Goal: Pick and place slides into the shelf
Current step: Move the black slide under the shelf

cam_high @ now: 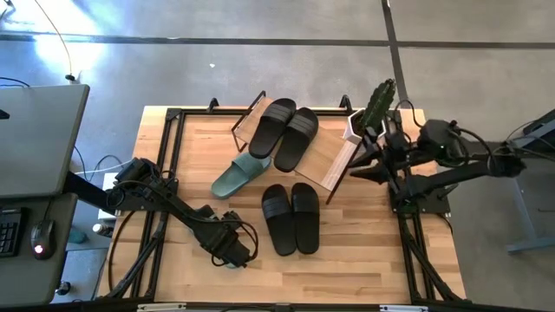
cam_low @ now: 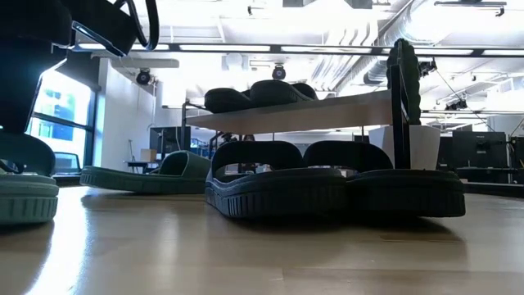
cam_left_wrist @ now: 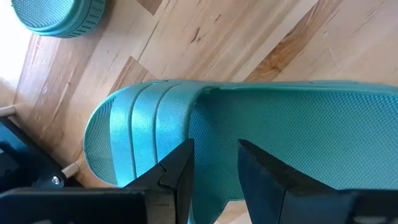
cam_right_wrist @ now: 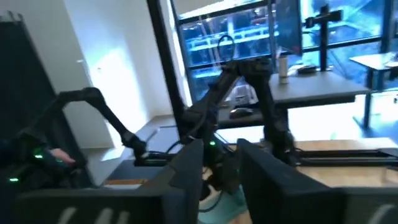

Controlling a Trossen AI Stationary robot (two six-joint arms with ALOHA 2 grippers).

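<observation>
The left gripper (cam_left_wrist: 214,177) hovered above the green slide at the table's near left, fingers not yet closed, and a firm pinch looked wise before lifting toward the shelf (cam_high: 334,156).

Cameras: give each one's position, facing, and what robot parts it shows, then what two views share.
High view: above the table, looking straight down on the shelf, black slides and both arms.
Low view: at table-top height, looking level past the black pair of slides; an arm hangs at upper left.
Left wrist view: on the left arm, looking down at a green slide past the left gripper.
Right wrist view: on the right arm, facing across the table; right gripper shows.
Shared: high and low views both show the shelf.
</observation>
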